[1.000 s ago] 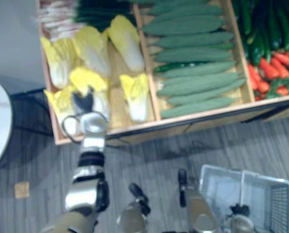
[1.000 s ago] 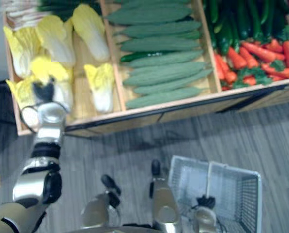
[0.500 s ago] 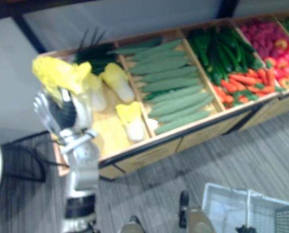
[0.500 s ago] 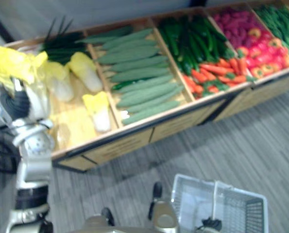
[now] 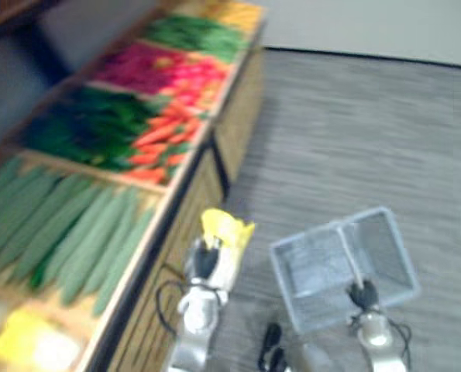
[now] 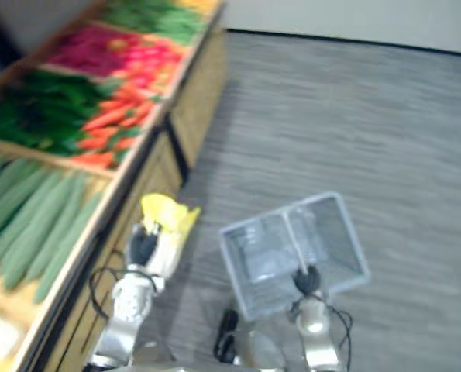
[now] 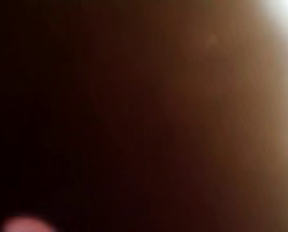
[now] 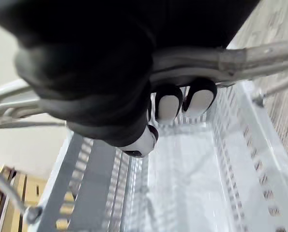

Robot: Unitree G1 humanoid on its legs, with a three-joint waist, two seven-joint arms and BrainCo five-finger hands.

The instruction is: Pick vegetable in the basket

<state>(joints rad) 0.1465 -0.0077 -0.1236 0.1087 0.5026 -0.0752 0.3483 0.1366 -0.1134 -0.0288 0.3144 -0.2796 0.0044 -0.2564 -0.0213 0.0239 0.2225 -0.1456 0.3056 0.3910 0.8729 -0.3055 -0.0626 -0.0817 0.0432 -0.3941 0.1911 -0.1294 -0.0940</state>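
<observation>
Plenty of room out here: grey plank floor (image 5: 369,116) lies wide open beyond and to the right of the basket (image 5: 327,230), while the wooden stand (image 5: 242,108) hems in the left side, its front edge running on a diagonal. Left hand (image 5: 204,260) is up with its fingers wrapped on the pale stem of the cabbage (image 5: 225,229), yellow leaves pointing away. The cabbage hangs over the floor, close to the stand's front and just short of the basket's near corner, not inside it. Right hand (image 5: 362,294) carries the basket low. In the stand's bins: cabbage nearest, then cucumbers, then dark green peppers (image 5: 83,128) with carrots (image 5: 156,139), then red and pink produce (image 5: 160,70). The right wrist view adds the close detail: dark-tipped fingers (image 8: 169,107) hooked round the metal handle (image 8: 240,58), slatted white floor and walls below. The left wrist view is too dark to tell anything of that grip
</observation>
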